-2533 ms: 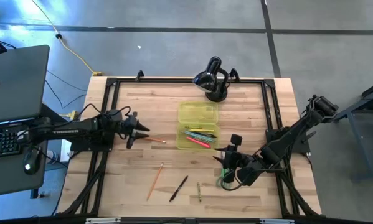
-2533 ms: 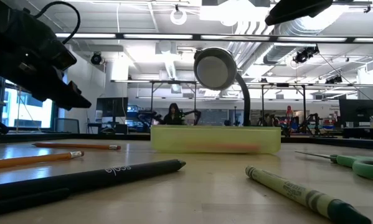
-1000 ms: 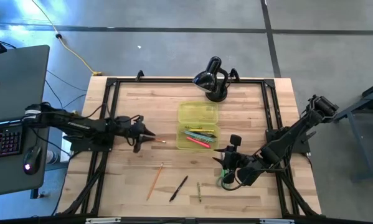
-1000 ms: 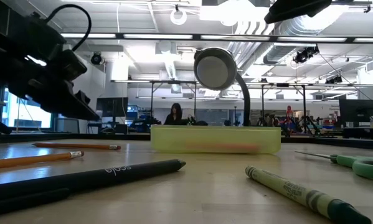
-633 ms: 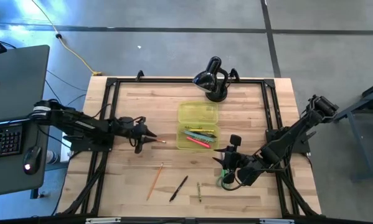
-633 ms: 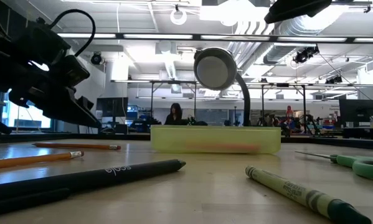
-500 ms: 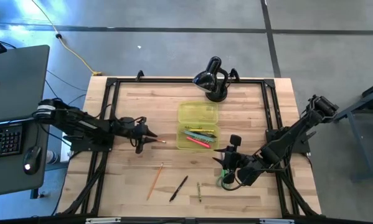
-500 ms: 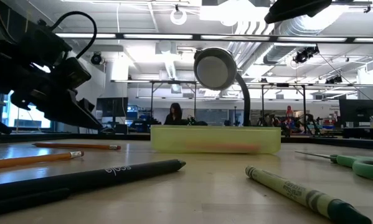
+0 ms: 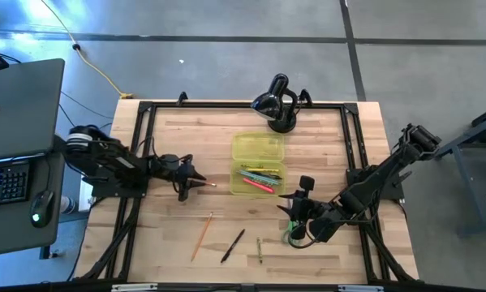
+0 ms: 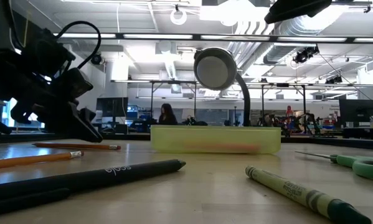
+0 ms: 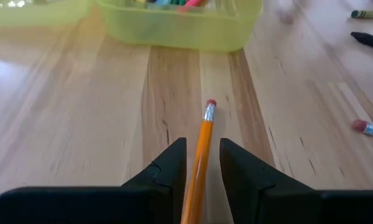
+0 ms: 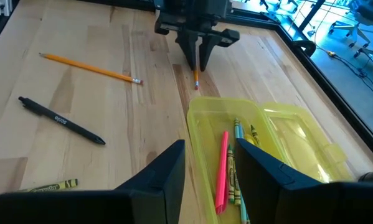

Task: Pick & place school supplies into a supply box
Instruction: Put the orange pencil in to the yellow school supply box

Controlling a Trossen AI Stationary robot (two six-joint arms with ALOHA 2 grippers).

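The left pincer (image 11: 200,158) stands apart, an orange pencil (image 11: 200,146) between its fingers on the worktop (image 11: 68,118); it should close squarely before lifting toward the supply box (image 11: 180,28) ahead.

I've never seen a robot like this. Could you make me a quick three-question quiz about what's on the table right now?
1. True or false: the left gripper has its fingers on either side of an orange pencil.
2. What lies in the yellow box? A) scissors B) crayons and pens C) nothing
3. Which colour is the pen lying loose on the wood?

Key: 1 true; 2 B; 3 black.
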